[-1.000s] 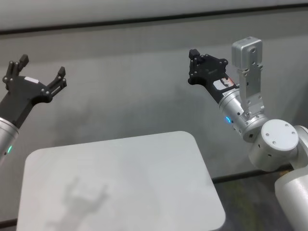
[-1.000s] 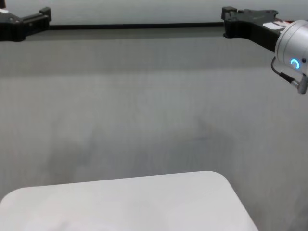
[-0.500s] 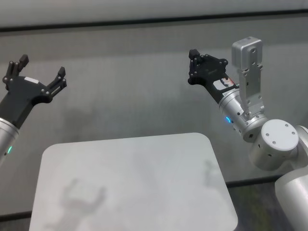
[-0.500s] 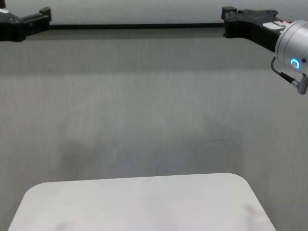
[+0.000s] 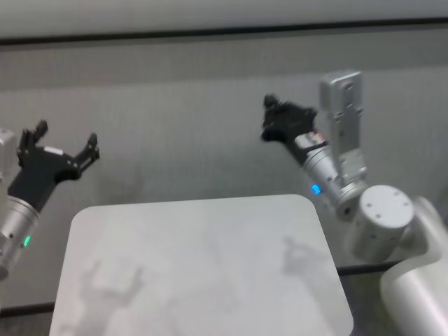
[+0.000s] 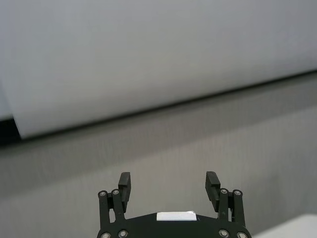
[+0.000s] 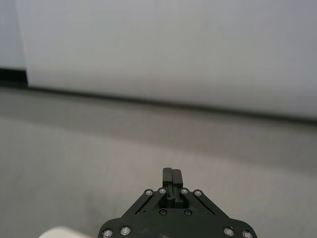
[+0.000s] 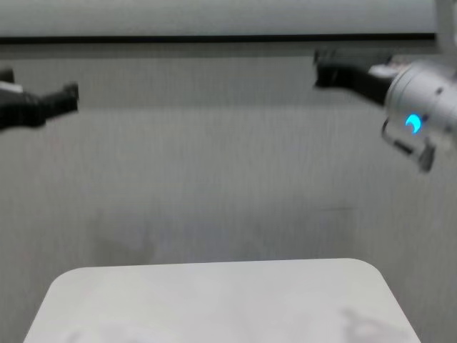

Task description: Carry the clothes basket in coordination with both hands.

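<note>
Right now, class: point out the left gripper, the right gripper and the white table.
left gripper (image 5: 61,141): head view, gap between open fingertips.
right gripper (image 7: 172,174): right wrist view, closed fingertips.
white table (image 5: 210,280): head view, bare top.

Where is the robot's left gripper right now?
In the head view, the left gripper hangs open at the left edge, above the white table's far-left corner, holding nothing.

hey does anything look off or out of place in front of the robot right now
Yes: no clothes basket shows in any view. The white table carries only shadows. Both arms are raised short of its far edge, holding nothing: the left tool is open, the right tool shut.
</note>
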You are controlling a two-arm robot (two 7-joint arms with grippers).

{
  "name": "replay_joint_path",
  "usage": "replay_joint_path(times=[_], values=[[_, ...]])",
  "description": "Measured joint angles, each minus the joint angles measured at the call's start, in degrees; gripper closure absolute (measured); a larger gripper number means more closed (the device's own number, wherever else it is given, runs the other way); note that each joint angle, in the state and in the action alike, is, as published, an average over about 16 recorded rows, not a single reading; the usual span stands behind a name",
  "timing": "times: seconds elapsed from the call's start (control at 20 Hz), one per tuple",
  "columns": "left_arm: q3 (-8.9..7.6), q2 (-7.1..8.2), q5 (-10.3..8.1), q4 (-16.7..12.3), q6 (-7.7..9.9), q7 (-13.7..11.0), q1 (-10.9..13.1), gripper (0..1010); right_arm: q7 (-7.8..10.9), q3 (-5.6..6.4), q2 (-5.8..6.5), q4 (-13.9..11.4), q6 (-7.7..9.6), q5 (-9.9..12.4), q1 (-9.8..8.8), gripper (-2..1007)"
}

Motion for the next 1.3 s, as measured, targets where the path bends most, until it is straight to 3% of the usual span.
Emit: replay_joint_path(times=[0.4, 0.75, 0.95, 1.3], values=[[-0.25, -2.39, -2.52, 6.9, 0.71, -0.6, 0.4, 10, 0.39, -0.30, -2.68, 5.5, 1.59, 1.1, -0.80, 1003], [-0.70, -3.56, -5.28, 11.2, 0.26, -1.9, 0.1, 10, 1.09, -0.24, -3.45, 8.3, 1.21, 2.0, -0.92, 997], [-0.85, -3.80, -6.07, 12.1, 0.14, -2.2, -0.2, 10, 1.15, -0.17, -3.50, 8.5, 1.07, 2.2, -0.91, 965], [-0.81, -3.62, -5.57, 11.4, 0.05, -1.9, -0.1, 10, 1.10, -0.31, -3.31, 8.1, 1.10, 1.8, -0.78, 827]])
